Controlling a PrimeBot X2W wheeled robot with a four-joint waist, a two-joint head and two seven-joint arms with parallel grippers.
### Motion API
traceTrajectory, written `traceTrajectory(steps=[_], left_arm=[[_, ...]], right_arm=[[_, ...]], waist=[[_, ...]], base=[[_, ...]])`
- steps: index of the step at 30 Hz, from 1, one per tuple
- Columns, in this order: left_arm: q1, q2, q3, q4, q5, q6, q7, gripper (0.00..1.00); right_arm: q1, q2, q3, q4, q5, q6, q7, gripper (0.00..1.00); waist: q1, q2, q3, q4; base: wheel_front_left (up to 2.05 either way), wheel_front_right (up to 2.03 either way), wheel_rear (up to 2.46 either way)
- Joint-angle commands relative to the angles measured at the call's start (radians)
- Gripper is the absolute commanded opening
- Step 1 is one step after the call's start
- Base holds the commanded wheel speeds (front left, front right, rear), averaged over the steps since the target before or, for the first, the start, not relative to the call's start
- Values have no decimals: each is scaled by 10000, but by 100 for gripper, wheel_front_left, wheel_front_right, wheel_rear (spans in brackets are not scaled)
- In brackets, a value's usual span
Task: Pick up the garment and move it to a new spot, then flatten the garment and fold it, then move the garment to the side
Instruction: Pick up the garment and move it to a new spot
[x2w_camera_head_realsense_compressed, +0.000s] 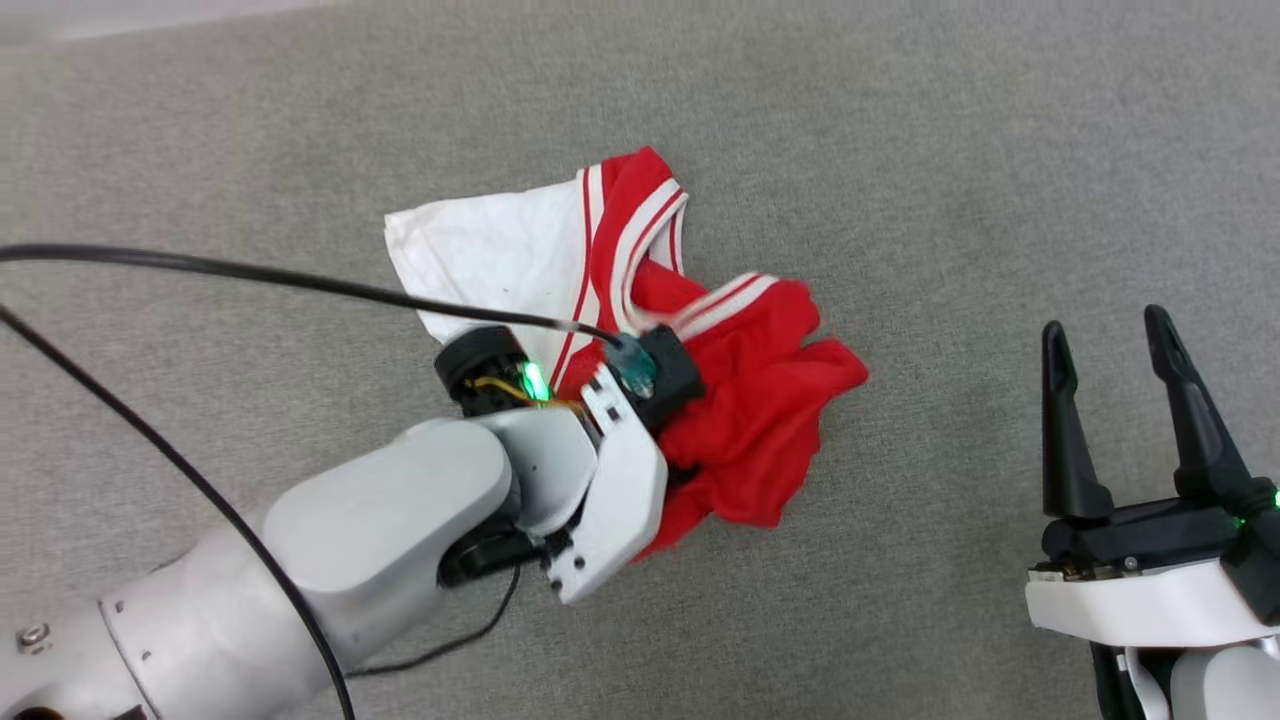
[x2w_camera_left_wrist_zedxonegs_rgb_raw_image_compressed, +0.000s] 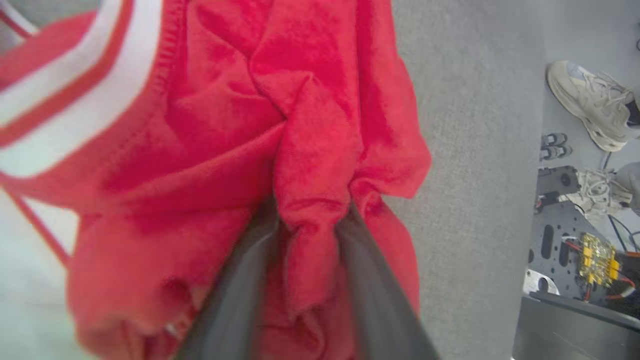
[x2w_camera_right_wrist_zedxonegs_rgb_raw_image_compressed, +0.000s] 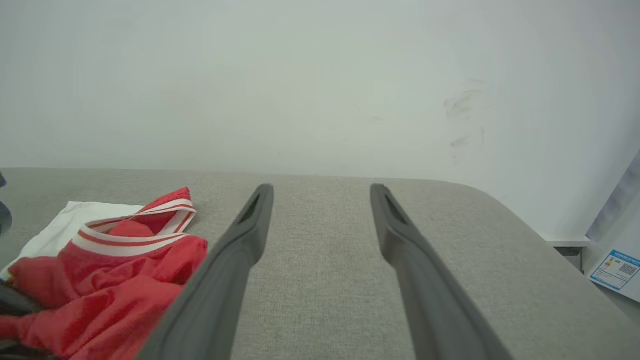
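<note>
head cam high, looking steeply down on grey worktop (x2w_camera_head_realsense_compressed: 1000, 150), left wrist cam right up against garment (x2w_camera_left_wrist_zedxonegs_rgb_raw_image_compressed: 325, 125), right wrist cam low over worktop, facing wall (x2w_camera_right_wrist_zedxonegs_rgb_raw_image_compressed: 320, 75), garment common to all three

I see a grey woven cloth surface (x2w_camera_head_realsense_compressed: 1000, 150), a plain white wall (x2w_camera_right_wrist_zedxonegs_rgb_raw_image_compressed: 300, 75) behind, and a person's beige sneakers (x2w_camera_left_wrist_zedxonegs_rgb_raw_image_compressed: 590, 105).

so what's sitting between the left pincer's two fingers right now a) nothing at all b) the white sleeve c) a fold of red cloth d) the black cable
c, the left wrist view shows a bunched red fold of the garment between the left pincer's dark fingers
</note>
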Motion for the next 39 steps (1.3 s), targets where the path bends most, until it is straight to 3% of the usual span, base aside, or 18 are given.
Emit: traceTrajectory(steps=[1,2,5,10,16,17,21,26,33,39], left_arm=[[-173,-10,205,194,233,20,-729,100],[-173,-10,205,194,233,20,-729,100],[-177,7,553,375,639,142,-2048,100],[101,261,1373,436,1090,1074,-3873,100],[1076,835,2501,341,1620,2998,-6512,100],[1076,835,2501,341,1620,2998,-6512,100],[2032,1066,3278,218,1727,4127,-7240,100],[3693,1059,4665,-531,2393,5337,-7358,100],[6447,448,6736,-1667,3871,6159,-7347,100],[8139,-331,8159,-2213,5118,6007,-7349,100]], right_arm=[[30,18,5,30,-70,-3,-21,100],[30,18,5,30,-70,-3,-21,100],[189,18,-23,82,-141,-3,-21,100],[413,17,-112,150,-281,-3,-21,100],[620,17,-212,239,-380,-3,-21,100],[620,17,-212,239,-380,-3,-21,100],[850,15,-277,270,-392,-3,-21,100],[1062,15,-343,283,-377,-3,-20,100],[1361,17,-341,336,-310,-3,-20,100],[1516,15,-303,422,-241,-3,-20,100]], waist=[[1,-1,-235,90],[1,-1,-235,90],[1,-1,-588,217],[1,-1,-1153,425],[1,-1,-1784,689],[1,-1,-1784,689],[1,-1,-2121,809],[1,-1,-2447,966],[1,-1,-2876,1178],[1,-1,-3137,1258]], base=[[0,0,0],[0,0,0],[0,0,0],[0,0,0],[0,0,0],[0,0,0],[0,0,0],[0,0,0],[0,0,0],[0,0,0]])
